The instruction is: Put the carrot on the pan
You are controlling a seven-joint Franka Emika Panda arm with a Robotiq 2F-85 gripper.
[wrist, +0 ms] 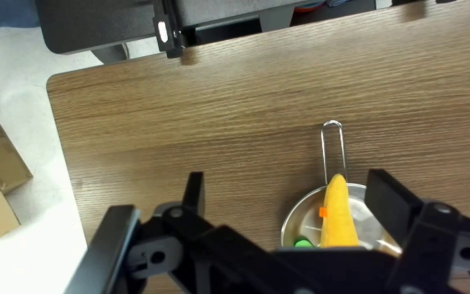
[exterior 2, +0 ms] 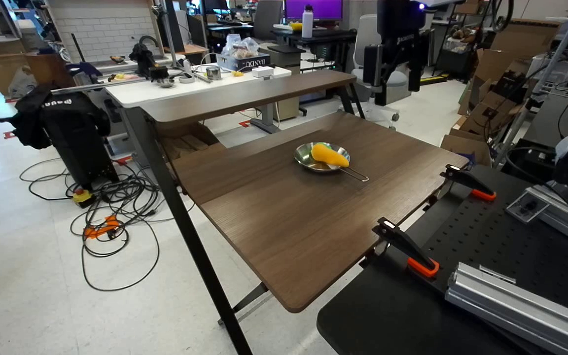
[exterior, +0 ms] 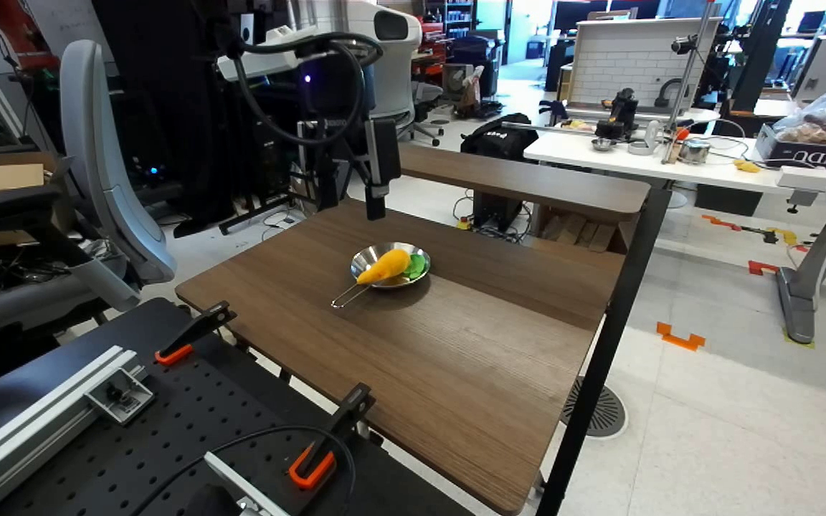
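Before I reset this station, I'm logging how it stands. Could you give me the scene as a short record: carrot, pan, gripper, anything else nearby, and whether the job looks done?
carrot: orange-yellow, lying in the pan, narrow tip toward the handle
green piece: also in the pan, by the carrot's wide end; joined or loose, cannot tell
pan: silver, right side up on the table
gripper: open, in the air, apart from carrot and pan
clamps: two, at the table's edge
job: looks done, since the carrot is in the pan
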